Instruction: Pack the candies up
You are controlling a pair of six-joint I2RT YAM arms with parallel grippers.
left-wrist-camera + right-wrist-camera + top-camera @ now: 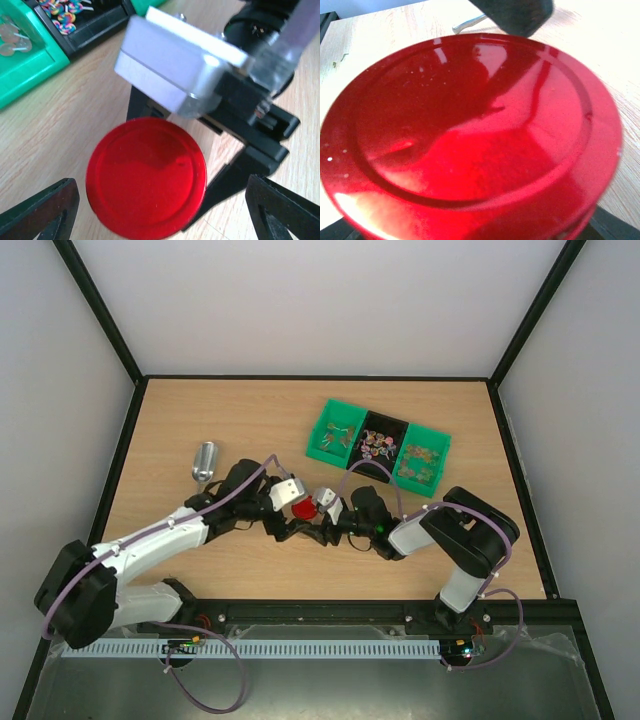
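Observation:
The candies (378, 447) lie in a black bin (392, 425) between two green bins; in the left wrist view their coloured swirls (62, 12) show at the top left. A red round lid (303, 508) sits at mid-table. My left gripper (297, 502) hovers over the lid (146, 177), open, its fingers (50, 210) wide of the rim. My right gripper (316, 514) comes in from the right, its black fingers (220, 185) closed in on both sides beneath the lid. The lid (470, 130) fills the right wrist view, hiding whatever is under it.
A silver scoop (204, 460) lies at the left of the table. A green bin (325, 430) and another green bin (442, 445) flank the black one, each with pale sweets. The two wrists crowd together around the lid.

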